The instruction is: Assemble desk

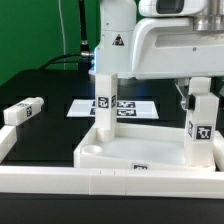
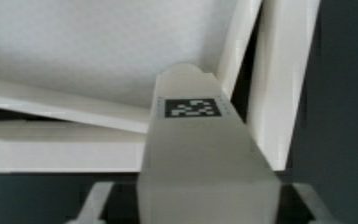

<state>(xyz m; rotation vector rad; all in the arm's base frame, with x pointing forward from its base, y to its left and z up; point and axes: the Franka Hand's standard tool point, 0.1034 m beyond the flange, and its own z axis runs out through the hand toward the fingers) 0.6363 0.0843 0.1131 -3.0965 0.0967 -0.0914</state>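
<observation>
— So, how far along do we reckon we are with the desk?

— Starting from the biggest piece: the tabletop (image 1: 135, 150) lies on the dark bench (image 1: 45, 85), rim up, against the long white rail (image 1: 60, 180) at the front. Two legs stand upright in it, one (image 1: 105, 100) at a far corner and one (image 1: 201, 125) at the exterior view's right. We judge that about half done.

— And what's left?

— A third leg (image 1: 24, 110) lies loose on the bench at the exterior view's left, well apart from the tabletop. The fourth we cannot find. The near corner socket (image 1: 90, 152) looks bare.

— Anything inside the tabletop besides legs?

— Nothing we can see; its floor looks bare. Behind it lies the marker board (image 1: 125, 106).

— And the claw?

— It hangs over the right-hand leg. In the wrist view a tagged leg (image 2: 197, 130) fills the middle, between the fingers (image 2: 101, 205), so we judge the claw closed on it, though the contact itself is hidden.
</observation>
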